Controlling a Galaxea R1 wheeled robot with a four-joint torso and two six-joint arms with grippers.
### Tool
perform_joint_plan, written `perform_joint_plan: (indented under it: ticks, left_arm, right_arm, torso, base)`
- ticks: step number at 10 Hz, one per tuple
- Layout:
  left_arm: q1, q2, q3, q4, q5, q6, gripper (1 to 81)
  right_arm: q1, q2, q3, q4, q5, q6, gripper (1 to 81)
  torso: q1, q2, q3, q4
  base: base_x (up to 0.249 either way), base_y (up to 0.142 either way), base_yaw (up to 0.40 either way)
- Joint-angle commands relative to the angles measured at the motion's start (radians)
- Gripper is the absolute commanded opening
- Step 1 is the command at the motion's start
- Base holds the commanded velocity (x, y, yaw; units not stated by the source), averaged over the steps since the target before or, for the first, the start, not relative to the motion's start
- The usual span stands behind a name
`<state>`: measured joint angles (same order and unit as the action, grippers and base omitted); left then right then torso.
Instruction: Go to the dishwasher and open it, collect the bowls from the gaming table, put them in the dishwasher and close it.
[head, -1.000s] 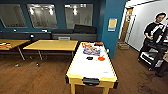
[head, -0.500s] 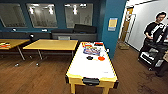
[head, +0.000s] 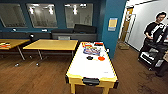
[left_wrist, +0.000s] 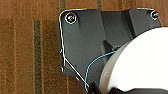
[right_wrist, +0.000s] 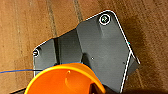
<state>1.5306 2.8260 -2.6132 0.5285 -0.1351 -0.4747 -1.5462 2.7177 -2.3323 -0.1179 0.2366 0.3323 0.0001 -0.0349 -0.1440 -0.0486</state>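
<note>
The gaming table (head: 90, 68) stood right in front of the robot, long and thin, with a white top and a yellow edge. Its short near end had a dark slot (head: 91, 81) in it. Two air-hockey pushers lay on the white top, past the middle and toward the far end. The black pusher (head: 89, 57) sat near the middle line of the table. The red-orange pusher (head: 101, 58) sat close to the right long edge. The two pushers were near each other but did not touch. Just behind them, at the far end, lay bright game boxes (head: 91, 49). To the left stood a yellow-topped table (head: 53, 45) on the brown wood floor (head: 37, 77), well apart from the gaming table. A blue pillar (head: 110, 27) rose behind the far right corner. A person (head: 155, 30) in a dark top stood far to the right beside a dark cart (head: 153, 56). The left wrist's dark plate (left_wrist: 85, 42) and the right wrist's dark plate (right_wrist: 100, 47) hung over the wood floor. One could not tell if the left claw or the right claw was wide or narrow
</note>
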Motion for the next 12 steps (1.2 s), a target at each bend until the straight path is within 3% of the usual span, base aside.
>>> perform_joint_plan:
  ticks: [1, 6, 12]
  left_arm:
    - [-0.028, -0.015, -0.004, 0.013, 0.037, -0.001, 1.0]
    - [-0.028, -0.015, -0.004, 0.018, 0.020, 0.001, 1.0]
    - [-0.031, -0.003, -0.005, 0.030, 0.022, 0.001, 1.0]
  right_arm:
    - [0.033, -0.022, 0.004, -0.019, -0.042, -0.004, 1.0]
    - [0.031, -0.022, 0.002, -0.019, -0.042, -0.004, 1.0]
    - [0.028, -0.016, 0.002, -0.016, -0.040, -0.004, 1.0]
  torso:
    - [0.000, 0.000, 0.000, 0.000]
    - [0.000, 0.000, 0.000, 0.000]
    - [0.000, 0.000, 0.000, 0.000]
  base:
    - [0.000, 0.000, 0.000]
    - [0.000, 0.000, -0.021]
    - [0.000, 0.000, -0.343]
